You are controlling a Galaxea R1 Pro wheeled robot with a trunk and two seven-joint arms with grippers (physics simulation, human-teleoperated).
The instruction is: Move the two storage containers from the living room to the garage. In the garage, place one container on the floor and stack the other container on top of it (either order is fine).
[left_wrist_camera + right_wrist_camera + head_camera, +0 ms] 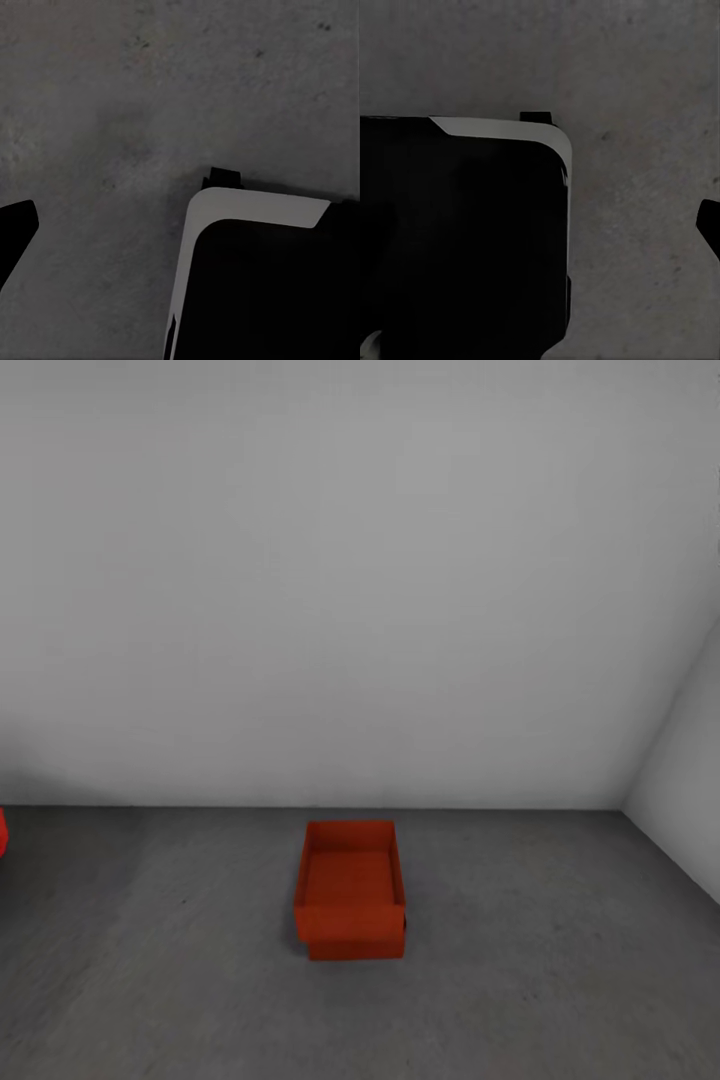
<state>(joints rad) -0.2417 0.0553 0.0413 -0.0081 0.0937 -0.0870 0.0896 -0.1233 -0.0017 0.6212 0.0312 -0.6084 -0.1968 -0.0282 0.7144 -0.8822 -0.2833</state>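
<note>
Here is the garage: a plain white back wall [360, 580], flat and matte, meets a second white wall [685, 780] in a corner at the right. Below them spreads the dark grey concrete floor [560, 960], rough and mottled with paler patches.

On that floor, a little way out from the back wall, stand the two orange-red storage containers, one on top of the other. The upper orange-red open-top rectangular bin [350, 880] has smooth plain walls and a flat bottom, its open mouth facing up. Under it the near end of the lower orange-red bin [356, 947] peeks out as a band of the same colour, set slightly off from the upper bin's front wall. A sliver of something red [2, 832] cuts in at the left edge; too little to identify.

The left wrist view looks down on speckled concrete and a black, glossy robot body with a white rounded rim [255, 206]; a dark pointed shape [16, 225] sits at the edge. The right wrist view gives the same black body and white rim [502, 129]. Fingers on either gripper: I cannot tell how they stand.
</note>
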